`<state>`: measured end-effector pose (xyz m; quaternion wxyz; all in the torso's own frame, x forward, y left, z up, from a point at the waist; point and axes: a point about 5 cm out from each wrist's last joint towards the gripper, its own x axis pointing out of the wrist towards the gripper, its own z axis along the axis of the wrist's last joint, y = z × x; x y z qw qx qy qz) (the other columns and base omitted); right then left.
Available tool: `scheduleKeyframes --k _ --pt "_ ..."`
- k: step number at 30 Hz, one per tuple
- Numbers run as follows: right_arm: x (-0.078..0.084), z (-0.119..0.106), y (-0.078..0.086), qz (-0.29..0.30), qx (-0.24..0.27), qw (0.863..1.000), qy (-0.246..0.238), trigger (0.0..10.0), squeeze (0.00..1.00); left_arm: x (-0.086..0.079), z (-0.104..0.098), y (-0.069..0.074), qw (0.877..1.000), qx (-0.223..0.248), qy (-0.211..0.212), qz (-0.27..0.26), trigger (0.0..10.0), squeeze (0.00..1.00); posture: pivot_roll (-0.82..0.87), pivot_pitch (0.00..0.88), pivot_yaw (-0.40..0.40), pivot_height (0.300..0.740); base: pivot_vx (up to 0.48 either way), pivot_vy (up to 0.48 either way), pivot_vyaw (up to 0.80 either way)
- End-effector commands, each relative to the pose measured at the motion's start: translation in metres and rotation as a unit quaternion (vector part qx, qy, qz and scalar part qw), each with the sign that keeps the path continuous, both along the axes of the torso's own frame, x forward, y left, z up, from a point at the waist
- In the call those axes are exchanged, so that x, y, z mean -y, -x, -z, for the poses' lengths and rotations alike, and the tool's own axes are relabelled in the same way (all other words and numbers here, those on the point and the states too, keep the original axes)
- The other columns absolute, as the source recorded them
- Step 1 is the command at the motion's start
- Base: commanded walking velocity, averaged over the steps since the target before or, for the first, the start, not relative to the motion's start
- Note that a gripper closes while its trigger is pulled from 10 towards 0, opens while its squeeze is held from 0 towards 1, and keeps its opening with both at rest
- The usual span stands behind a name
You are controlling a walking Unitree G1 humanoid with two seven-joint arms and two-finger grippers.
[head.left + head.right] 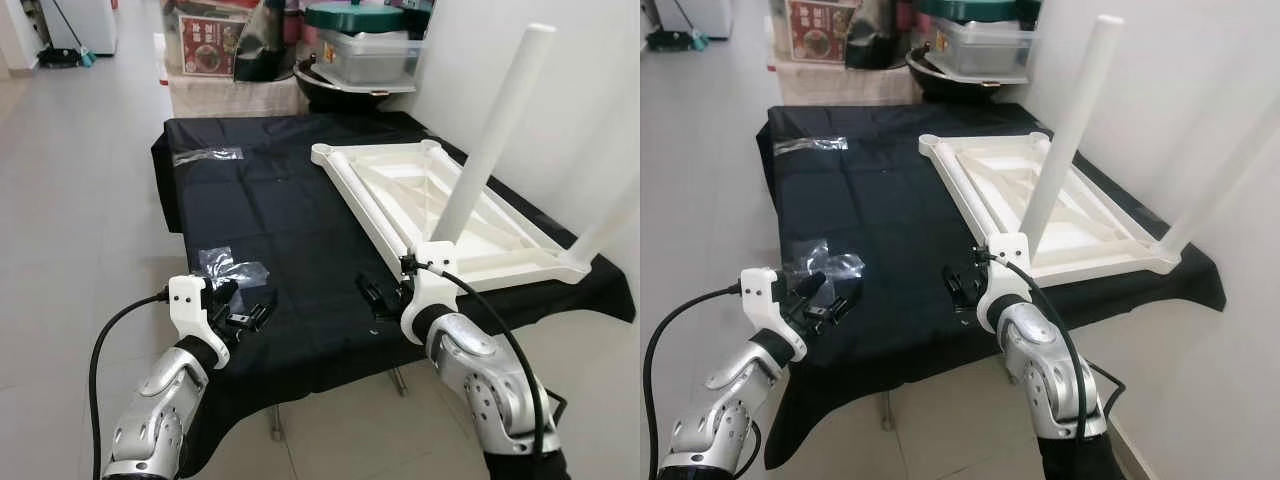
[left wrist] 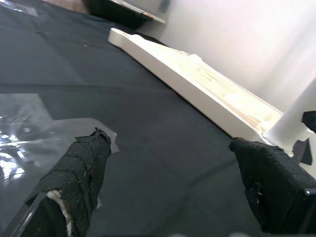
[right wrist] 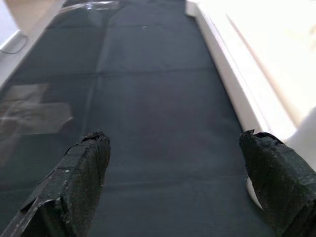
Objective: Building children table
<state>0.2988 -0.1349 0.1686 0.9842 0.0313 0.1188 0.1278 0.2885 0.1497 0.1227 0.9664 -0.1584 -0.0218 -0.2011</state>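
Observation:
A white children's table top (image 1: 440, 205) lies upside down on the right half of a black-clothed table (image 1: 270, 200). One white leg (image 1: 492, 135) stands upright in its near corner. A second leg (image 1: 608, 228) rises at the right corner, pale against the wall. My right gripper (image 1: 378, 298) hovers open over the cloth, just left of the near leg's base, and its wrist view shows the frame's long edge (image 3: 232, 79). My left gripper (image 1: 246, 312) is open near the table's front left, beside crossed strips of clear tape stuck to the cloth. Nothing is between either pair of fingers.
Another strip of clear tape is stuck to the cloth at the far left. Behind the table stand a printed box (image 1: 208, 45), a dark bowl and a lidded bin (image 1: 368, 52). A white wall (image 1: 590, 90) runs close along the right. Tiled floor (image 1: 70, 200) lies to the left.

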Motion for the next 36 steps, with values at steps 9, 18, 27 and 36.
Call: scheduleKeyframes --k 9,18,27,36 --pt "-0.004 0.001 0.0 -0.035 0.034 0.999 -0.01 10.0 0.0 0.002 -0.003 0.006 0.995 0.014 -0.079 -0.052 10.0 0.0 -0.04 0.0 -0.105 0.74 0.0 0.0 0.0" --pt "-0.008 -0.006 0.0 -0.031 0.083 0.996 0.01 10.0 0.0 -0.006 -0.015 0.008 0.985 0.04 -0.117 -0.123 10.0 0.0 -0.03 0.0 -0.097 0.74 0.0 0.0 0.0" --pt "-0.013 -0.005 -0.006 -0.047 0.088 0.995 0.004 10.0 0.0 -0.012 -0.022 0.004 0.974 0.046 -0.125 -0.183 10.0 0.0 -0.02 0.0 -0.1 0.74 0.0 0.0 0.0" --pt "-0.015 -0.003 -0.009 -0.044 0.093 0.995 0.005 10.0 0.0 -0.01 -0.027 0.003 0.972 0.057 -0.126 -0.191 10.0 0.0 -0.03 0.0 -0.095 0.74 0.0 0.0 0.0"
